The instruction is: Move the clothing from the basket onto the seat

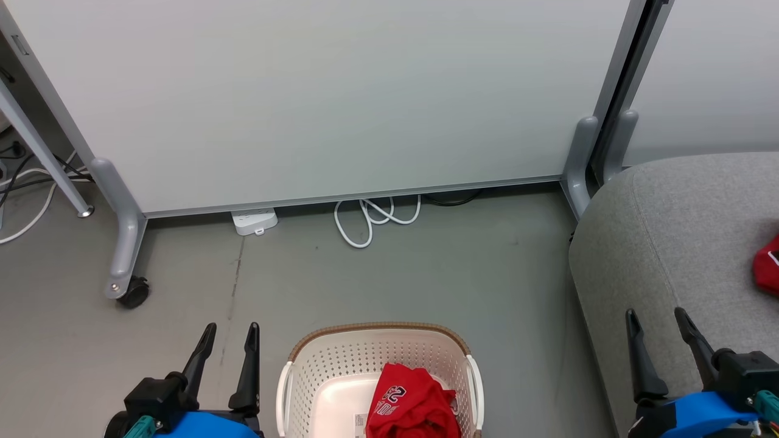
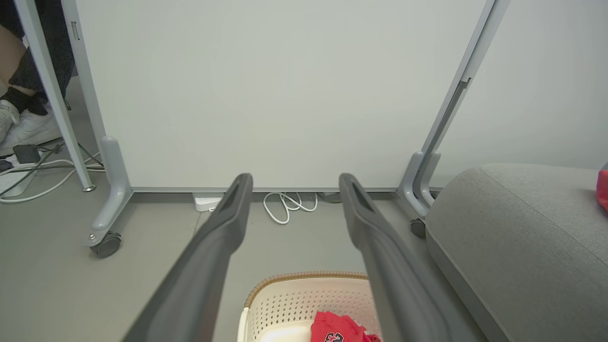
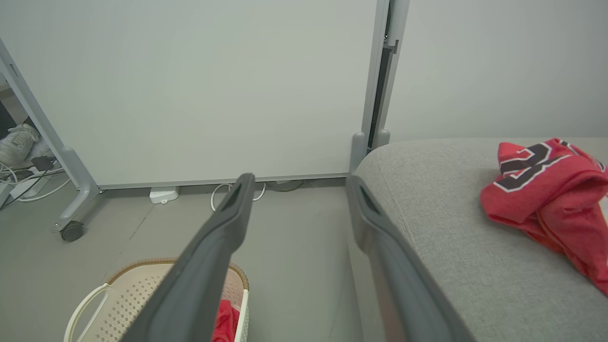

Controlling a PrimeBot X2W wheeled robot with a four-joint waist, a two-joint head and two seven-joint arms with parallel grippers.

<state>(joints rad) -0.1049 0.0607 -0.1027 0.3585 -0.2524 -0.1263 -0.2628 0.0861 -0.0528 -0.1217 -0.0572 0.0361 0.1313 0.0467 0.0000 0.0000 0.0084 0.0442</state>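
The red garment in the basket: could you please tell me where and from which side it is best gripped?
Grip the raised, bunched fold at the top of the red garment, coming straight down from above. It lies crumpled low inside the basket, whose perforated walls block any sideways approach. The open left gripper looks like the nearer one.

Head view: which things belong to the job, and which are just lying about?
Job: basket, garment in basket, garment on seat, seat, left gripper, right gripper, both open.
Lying about: power strip, cable, partition, caster.
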